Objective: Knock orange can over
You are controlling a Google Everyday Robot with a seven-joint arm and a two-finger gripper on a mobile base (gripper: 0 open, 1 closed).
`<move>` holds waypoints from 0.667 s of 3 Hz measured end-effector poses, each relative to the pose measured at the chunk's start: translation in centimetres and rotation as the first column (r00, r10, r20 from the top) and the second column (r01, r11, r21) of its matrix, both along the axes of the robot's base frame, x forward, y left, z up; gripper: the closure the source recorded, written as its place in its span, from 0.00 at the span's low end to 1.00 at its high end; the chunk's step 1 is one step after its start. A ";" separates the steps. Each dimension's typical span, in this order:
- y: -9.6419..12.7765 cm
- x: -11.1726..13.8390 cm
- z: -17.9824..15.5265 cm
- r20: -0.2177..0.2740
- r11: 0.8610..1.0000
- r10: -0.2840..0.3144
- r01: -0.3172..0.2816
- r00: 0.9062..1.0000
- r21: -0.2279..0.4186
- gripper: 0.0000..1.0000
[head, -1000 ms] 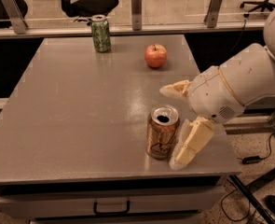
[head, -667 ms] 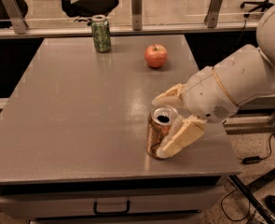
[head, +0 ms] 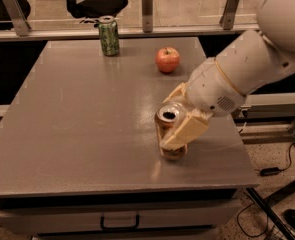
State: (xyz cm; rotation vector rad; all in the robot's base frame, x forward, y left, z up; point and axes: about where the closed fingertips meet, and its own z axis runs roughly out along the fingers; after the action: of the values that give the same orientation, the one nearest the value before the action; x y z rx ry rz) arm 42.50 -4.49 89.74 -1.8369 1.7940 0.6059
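Observation:
The orange can (head: 166, 129) stands near the table's front right, its silver open top facing up and leaning slightly left. My gripper (head: 180, 113) comes in from the right on a white arm, with its cream fingers closing on either side of the can. The near finger (head: 186, 132) lies across the can's right side and touches it. The far finger (head: 175, 92) is just behind the can. The can's right side is hidden by the near finger.
A green can (head: 109, 36) stands at the back of the grey table (head: 77, 119). A red-orange apple (head: 167, 60) lies at the back right. The table's front edge is close below the orange can. A glass rail with posts runs behind the table.
The gripper has moved left onto the orange can. The near finger went from beside the can to lying across its side, and the can's top now leans slightly left.

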 end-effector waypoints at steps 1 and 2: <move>0.3 1.1 1.2 0.013 0.988 0.008 -0.006 1.000 -0.154 0.96; 0.7 2.0 1.9 0.039 0.927 0.061 -0.042 0.997 -0.374 1.00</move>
State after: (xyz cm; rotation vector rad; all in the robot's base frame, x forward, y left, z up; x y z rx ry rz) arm 44.51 -3.83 91.67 -2.1293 1.9346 0.2419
